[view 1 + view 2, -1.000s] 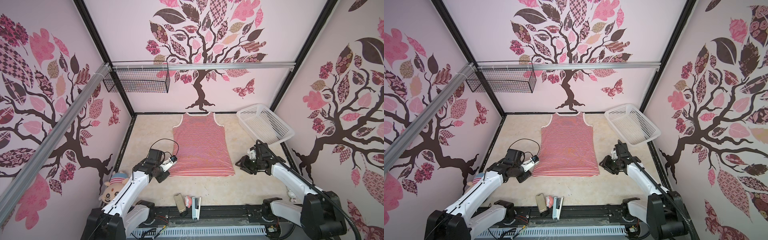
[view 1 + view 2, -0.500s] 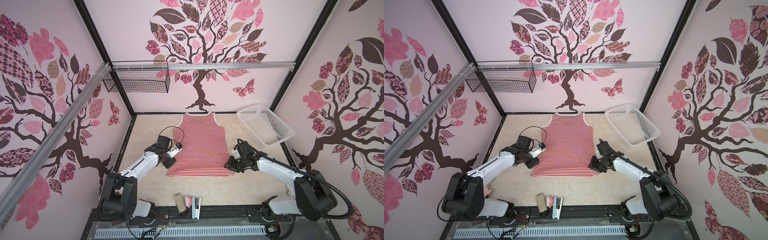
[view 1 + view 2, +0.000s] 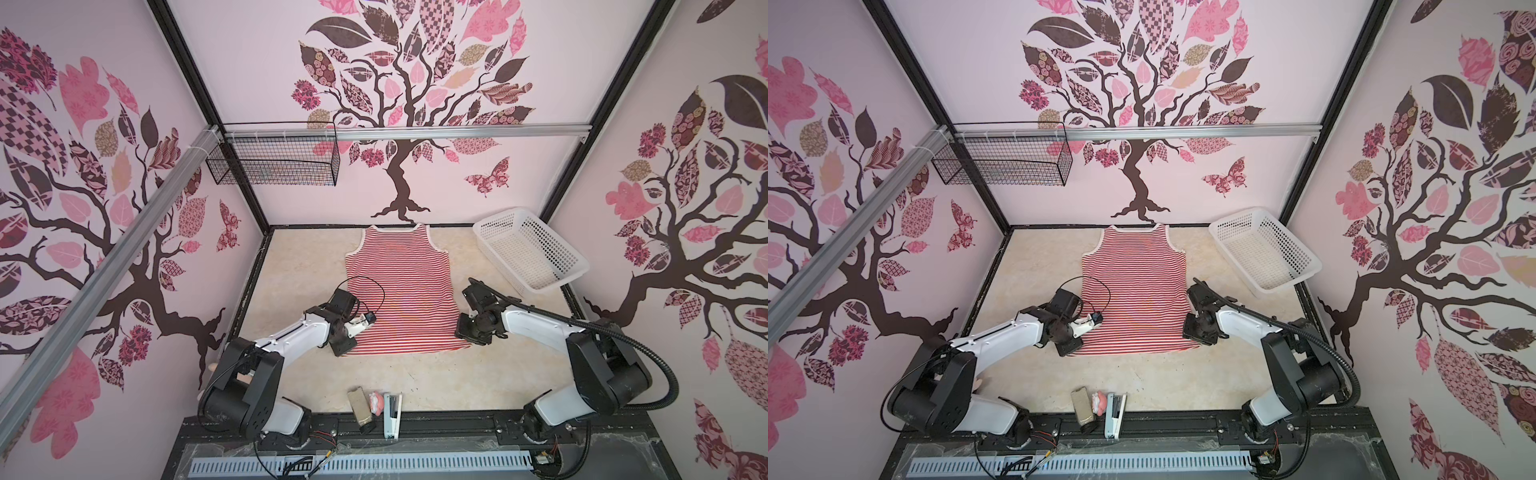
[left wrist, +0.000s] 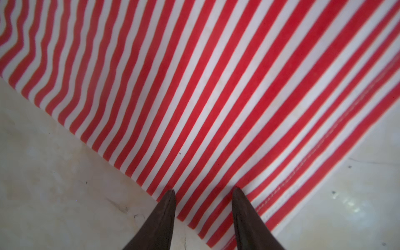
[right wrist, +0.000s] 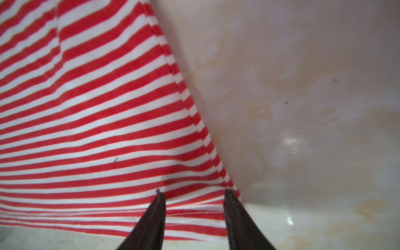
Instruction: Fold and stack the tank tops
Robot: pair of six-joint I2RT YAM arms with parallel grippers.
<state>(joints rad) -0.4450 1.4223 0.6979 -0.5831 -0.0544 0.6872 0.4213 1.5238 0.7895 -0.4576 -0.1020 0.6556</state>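
Note:
One red-and-white striped tank top (image 3: 399,291) (image 3: 1133,291) lies flat on the beige table, neck toward the back wall, hem toward the front. My left gripper (image 3: 341,351) (image 3: 1065,351) is down at the hem's left corner. In the left wrist view its jaws (image 4: 204,190) stand open astride that corner of the tank top (image 4: 194,97), tips on the cloth. My right gripper (image 3: 471,340) (image 3: 1200,340) is at the hem's right corner. Its jaws (image 5: 194,192) are open too, with the hem of the tank top (image 5: 97,129) running between the fingers. The side edge there is slightly raised.
A white plastic basket (image 3: 528,253) stands tilted at the back right. A black wire basket (image 3: 274,160) hangs on the rail at the back left. A tan block, a pink lump and a white stapler (image 3: 392,411) lie at the table's front edge.
Both grippers have moved in from beside the cloth onto the two hem corners. The right side of the hem has shifted a little inward.

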